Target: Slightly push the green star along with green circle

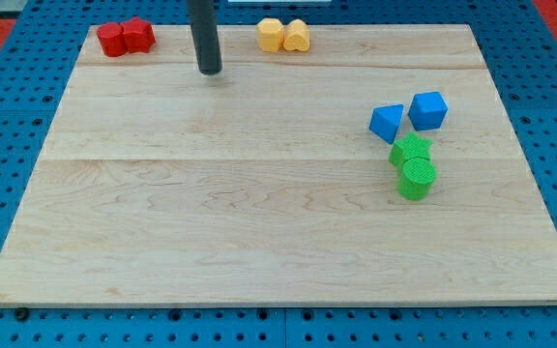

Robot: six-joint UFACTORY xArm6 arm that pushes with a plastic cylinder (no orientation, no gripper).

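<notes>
The green star lies at the view's right on the wooden board. The green circle touches it just below. My tip is near the view's top, left of centre, far to the left of both green blocks and touching no block.
A blue triangle-like block and a blue cube sit just above the green star. Two red blocks lie at the top left. Two yellow blocks lie at the top centre, right of my tip. A blue pegboard surrounds the board.
</notes>
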